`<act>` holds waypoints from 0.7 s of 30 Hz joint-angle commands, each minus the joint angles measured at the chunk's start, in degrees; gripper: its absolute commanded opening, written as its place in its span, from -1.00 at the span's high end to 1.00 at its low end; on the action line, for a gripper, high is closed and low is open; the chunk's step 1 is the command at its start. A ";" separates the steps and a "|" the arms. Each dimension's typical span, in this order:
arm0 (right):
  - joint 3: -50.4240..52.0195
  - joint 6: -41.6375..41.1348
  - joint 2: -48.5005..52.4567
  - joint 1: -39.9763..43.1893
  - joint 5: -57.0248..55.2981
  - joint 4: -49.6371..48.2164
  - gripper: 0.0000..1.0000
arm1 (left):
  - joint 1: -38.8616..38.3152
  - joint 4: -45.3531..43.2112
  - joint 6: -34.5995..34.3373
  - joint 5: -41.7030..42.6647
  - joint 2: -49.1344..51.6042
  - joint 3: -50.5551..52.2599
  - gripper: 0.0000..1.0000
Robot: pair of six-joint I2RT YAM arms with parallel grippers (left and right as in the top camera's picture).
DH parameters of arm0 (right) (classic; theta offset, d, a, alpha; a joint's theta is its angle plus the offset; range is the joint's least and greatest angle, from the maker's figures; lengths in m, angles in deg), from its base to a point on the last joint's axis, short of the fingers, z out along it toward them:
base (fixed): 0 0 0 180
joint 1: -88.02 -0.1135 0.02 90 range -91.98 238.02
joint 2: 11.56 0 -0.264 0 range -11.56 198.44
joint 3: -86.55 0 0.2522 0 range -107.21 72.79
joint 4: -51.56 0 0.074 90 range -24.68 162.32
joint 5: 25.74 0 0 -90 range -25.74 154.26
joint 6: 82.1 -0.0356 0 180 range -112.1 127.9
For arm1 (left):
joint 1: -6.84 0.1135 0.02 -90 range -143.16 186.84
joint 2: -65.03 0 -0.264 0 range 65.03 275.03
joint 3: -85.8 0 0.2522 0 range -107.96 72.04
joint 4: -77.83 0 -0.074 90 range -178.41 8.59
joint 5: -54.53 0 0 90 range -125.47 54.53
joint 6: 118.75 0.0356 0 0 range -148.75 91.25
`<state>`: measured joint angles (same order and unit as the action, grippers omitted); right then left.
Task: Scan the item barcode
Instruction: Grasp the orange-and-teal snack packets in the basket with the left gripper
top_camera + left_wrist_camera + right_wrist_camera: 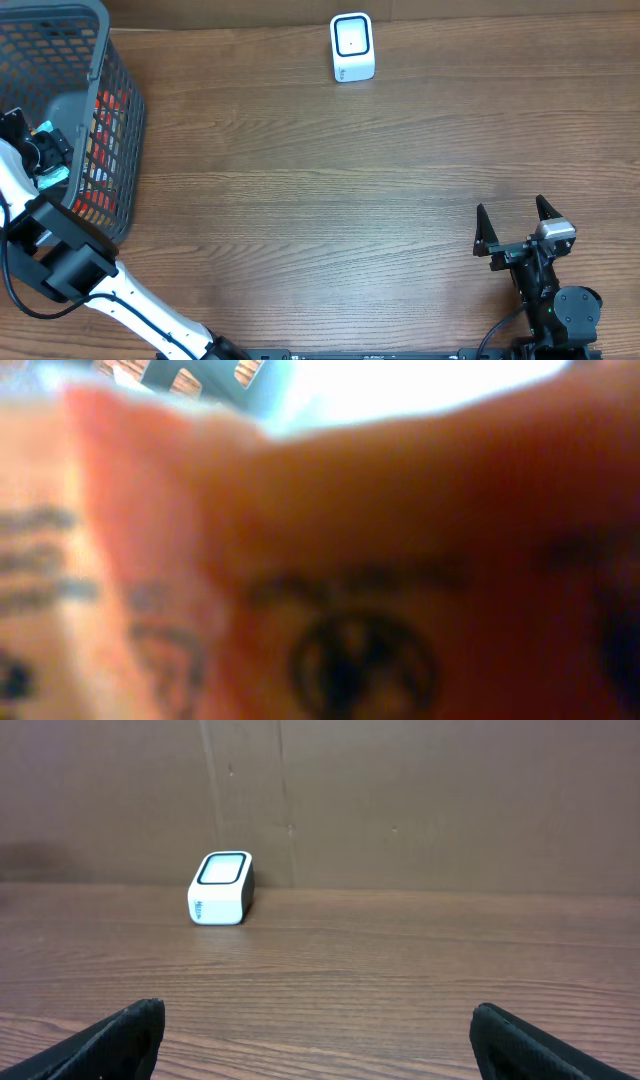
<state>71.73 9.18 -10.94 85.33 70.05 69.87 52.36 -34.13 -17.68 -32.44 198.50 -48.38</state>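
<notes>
Black right fingers [486,236] sit nearest, lower right of the overhead frame: spread wide, nothing between them, over the bare wooden surface [300,210].

Left edge, mid-frame: left fingers [48,152] reach down into the grey basket [122,170]. You cannot tell from either view how far they are open or whether they have hold of anything.

Item = orange packet [400,520], lying in the basket, right up against the left wrist lens. Print is blurred; no barcode located.

Judgement: it looks like a thin printed wrapper, so expect it light, soft and crinkly, possibly slick. Take it by a flat edge with a gentle pinch, so you leave the printed faces free.

Farthest: white scanner [352,48], top centre, window facing upward.
</notes>
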 commanded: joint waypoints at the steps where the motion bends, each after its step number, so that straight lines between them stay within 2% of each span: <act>1: 0.61 0.07 -0.46 0.20 0.31 -0.22 -1.00 | 0.33 0.46 0.72 1.07 1.16 -0.50 -0.61; 6: 0.61 0.07 -0.46 0.20 0.31 -0.22 -1.00 | 0.31 0.70 0.72 1.07 1.16 -0.48 -0.47; 11: 0.61 0.07 -0.46 0.20 0.31 -0.22 -1.00 | 0.31 1.16 0.74 1.05 1.16 -0.48 -0.18; 17: 0.61 0.07 -0.46 0.20 0.31 -0.22 -1.00 | 0.31 1.18 0.72 1.07 1.16 -0.48 -0.04; 21: 0.61 0.07 -0.46 0.20 0.31 -0.22 -1.00 | 0.31 1.18 0.72 1.07 0.96 -0.50 0.44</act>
<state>71.73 9.15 -10.94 85.33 70.05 69.87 52.36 -33.58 -17.59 -32.03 198.50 -48.45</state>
